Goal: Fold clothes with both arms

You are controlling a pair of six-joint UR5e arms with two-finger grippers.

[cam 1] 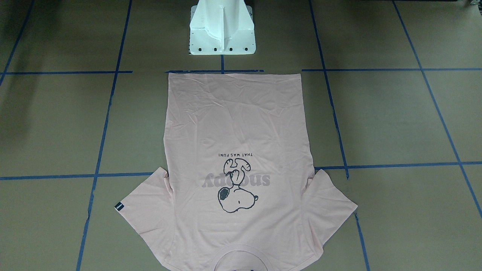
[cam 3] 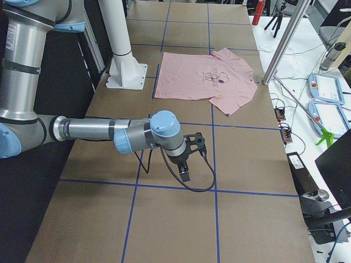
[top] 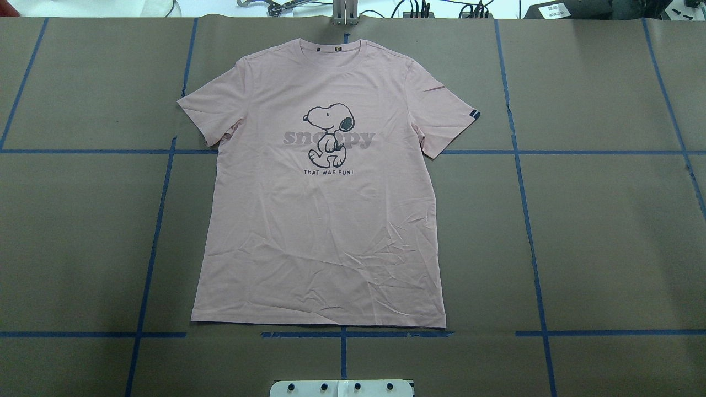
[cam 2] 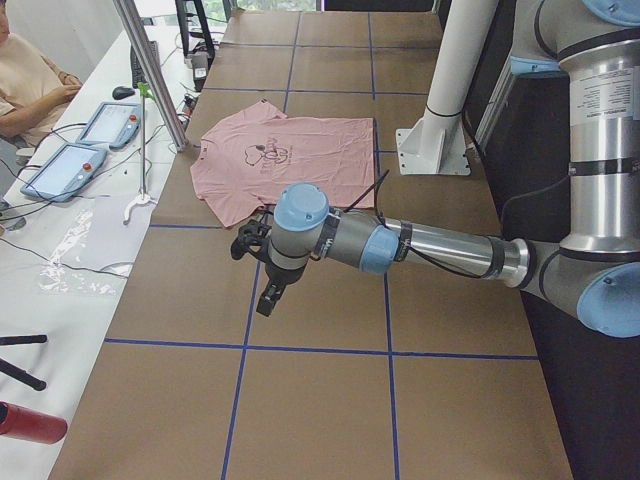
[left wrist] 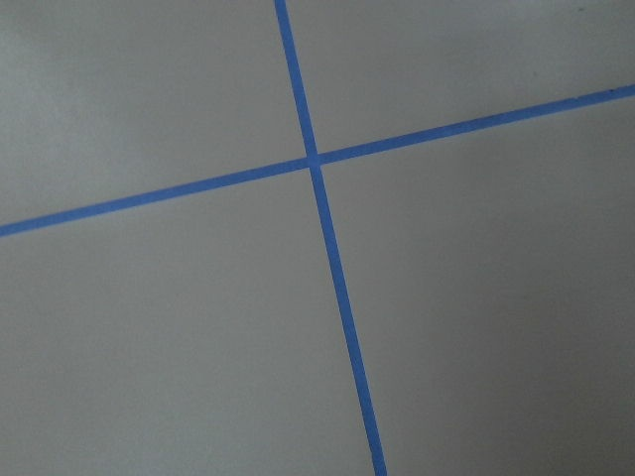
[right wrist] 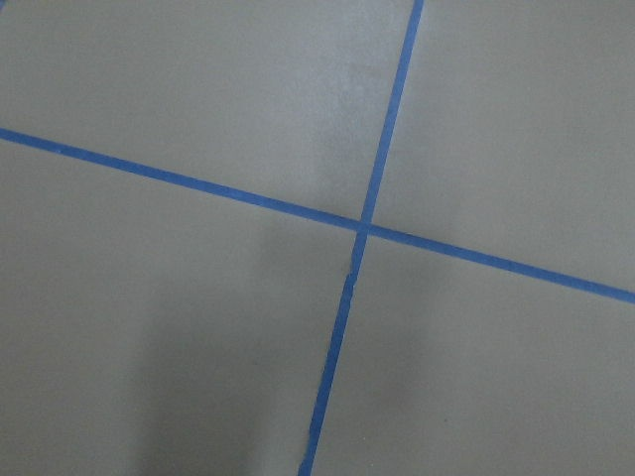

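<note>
Lying flat and face up on the brown table (cam 1: 395, 120), the pink T-shirt (cam 1: 241, 124) fills the middle of the front-facing view. Its hem is at 12 o'clock just short of the white pedestal (cam 1: 222, 26), its collar is cut by the edge at 6 o'clock, and its black sleeve tag (cam 1: 119, 206) is at 8 o'clock.

From overhead the shirt reads upright, with the collar at 12 o'clock, the hem at 6 o'clock and both sleeves spread. The dog print (top: 329, 135) sits on the chest and the tag is at 2 o'clock. Blue tape lines (top: 529, 242) cross the paper around it.

In the left-end view the near left arm (cam 2: 440, 250) reaches out level over bare table. The left gripper (cam 2: 270, 296) points down, at 6 o'clock from the shirt and well apart from it. I cannot tell how far its jaws are parted. A person (cam 2: 25, 75) sits at 10 o'clock.

In the right-end view the right arm (cam 3: 93, 130) does likewise. The right gripper (cam 3: 185, 171) hangs over the paper at 6 o'clock from the shirt, touching no cloth, and its opening cannot be judged.

Each wrist view shows only brown paper with a cross of blue tape.
</note>
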